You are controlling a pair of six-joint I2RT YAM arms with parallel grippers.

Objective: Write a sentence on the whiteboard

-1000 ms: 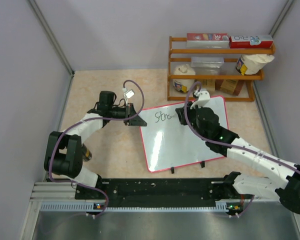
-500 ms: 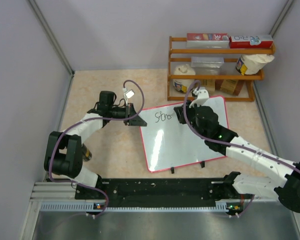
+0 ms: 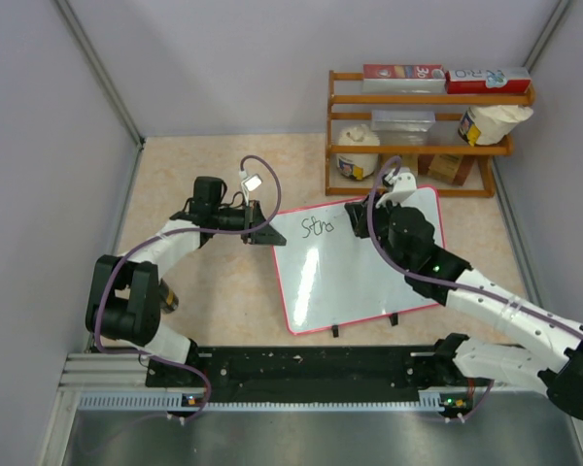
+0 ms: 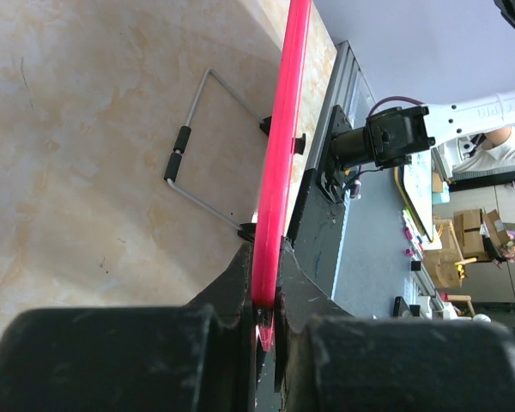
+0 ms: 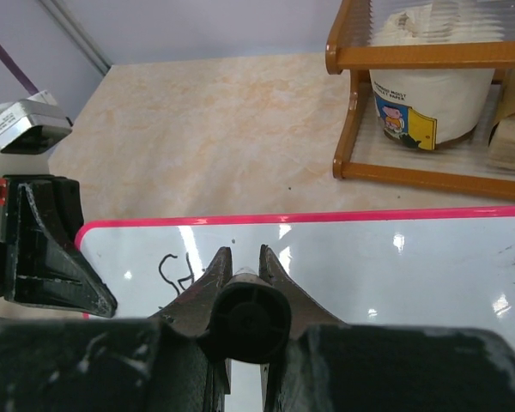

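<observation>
Reading the black marker writing first: the sentence (image 3: 318,228) sits in the upper left of the whiteboard (image 3: 355,277). It starts "Str"; we cannot make out the letters after that. In the right wrist view only a few strokes (image 5: 173,269) show, left of the fingers. The whiteboard, with its red frame, stands in the middle of the top view on the beige bench (image 3: 194,175), slightly rotated. A wooden rack (image 3: 428,97) fills the upper right, with red-labelled boxes on top and a white tub (image 5: 425,99) bearing a cartoon label; the print is too small to read.

The left arm bends at lower left and reaches up and right. Its left end effector (image 3: 265,233) is clamped on the board's red edge (image 4: 279,163) near the upper left corner. The right arm stretches diagonally from lower right across the board. Its right end effector (image 5: 245,257) is closed around a black marker (image 5: 249,319), just below the board's top edge.
</observation>
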